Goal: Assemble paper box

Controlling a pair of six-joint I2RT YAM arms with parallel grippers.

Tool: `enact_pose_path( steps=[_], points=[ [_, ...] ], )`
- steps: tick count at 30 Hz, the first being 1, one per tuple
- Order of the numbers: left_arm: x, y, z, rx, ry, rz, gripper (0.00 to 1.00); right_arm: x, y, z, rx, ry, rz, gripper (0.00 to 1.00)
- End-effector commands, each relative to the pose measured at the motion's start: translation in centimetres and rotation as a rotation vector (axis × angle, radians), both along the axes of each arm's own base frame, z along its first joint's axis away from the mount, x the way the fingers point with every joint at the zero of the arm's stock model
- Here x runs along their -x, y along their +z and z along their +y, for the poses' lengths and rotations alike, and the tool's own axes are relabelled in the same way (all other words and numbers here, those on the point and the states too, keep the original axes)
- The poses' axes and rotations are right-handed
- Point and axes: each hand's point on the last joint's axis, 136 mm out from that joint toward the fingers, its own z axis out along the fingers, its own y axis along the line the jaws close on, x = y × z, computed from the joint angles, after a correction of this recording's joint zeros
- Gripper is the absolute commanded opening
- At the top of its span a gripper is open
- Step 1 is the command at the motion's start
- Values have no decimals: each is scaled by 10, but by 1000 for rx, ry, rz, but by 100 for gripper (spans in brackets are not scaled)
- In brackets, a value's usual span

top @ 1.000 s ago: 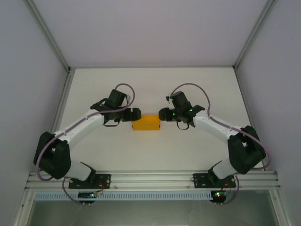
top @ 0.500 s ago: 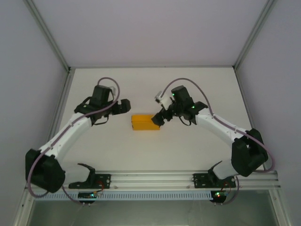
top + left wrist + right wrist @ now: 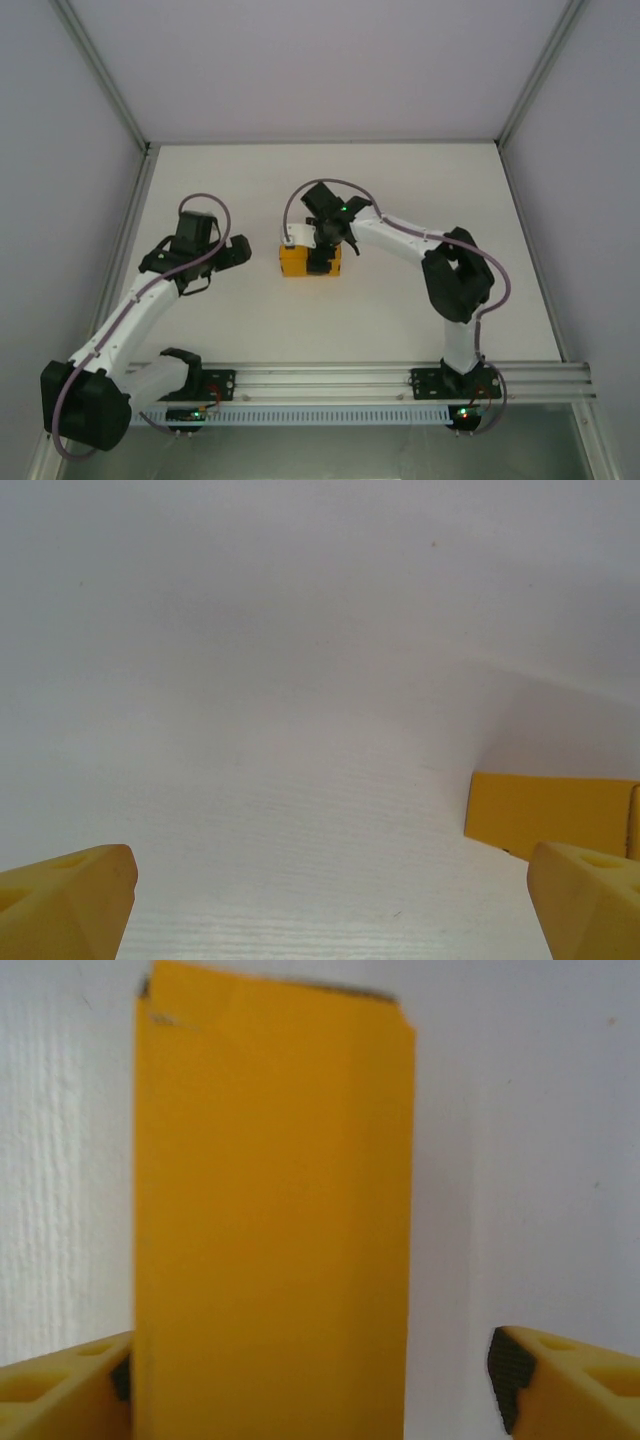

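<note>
- Top external view: the paper box (image 3: 295, 263) lies flat and folded up at the middle of the desk (image 3: 420, 190), between the two arms.
- The right gripper (image 3: 319, 258) hangs directly over the box, pointing down. The arm bends across to reach it from above, probably to press the top panel flat or to take the box across its width.
- In the right wrist view its jaws are spread wide. One fingertip (image 3: 60, 1385) is at the box's left edge, touching or just beside it; which cannot be told. The other (image 3: 570, 1370) is apart, over bare desk. The box is off-centre between them, so closing would likely shove it sideways first.
- The left gripper (image 3: 238, 251) sits near the box's left end without touching it. Its jaws are wide apart and empty, likely held clear to give the right arm room.
- The box looks nearly formed. A thin dark gap along its far edge suggests one flap is not fully seated.
</note>
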Motion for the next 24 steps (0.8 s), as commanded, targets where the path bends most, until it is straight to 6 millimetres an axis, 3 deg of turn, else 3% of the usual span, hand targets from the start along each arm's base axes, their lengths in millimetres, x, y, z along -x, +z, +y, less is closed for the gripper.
enact_pose_path(
  steps=[1, 4, 15, 19, 24],
  points=[
    [0, 3, 5, 3, 27, -14, 100, 3, -3, -11, 110, 19, -11, 70],
    [0, 1, 7, -7, 36, -5, 99, -11, -1, -17, 155, -30, -88, 61],
    [0, -3, 9, -9, 45, 1, 99, -66, 0, -43, 273, -264, -441, 58],
    [2, -5, 10, -10, 47, 8, 100, -60, -3, -46, 264, -278, -451, 61],
    [2, -4, 10, -9, 44, -3, 100, -25, -5, -46, 260, -257, -380, 74]
  ],
)
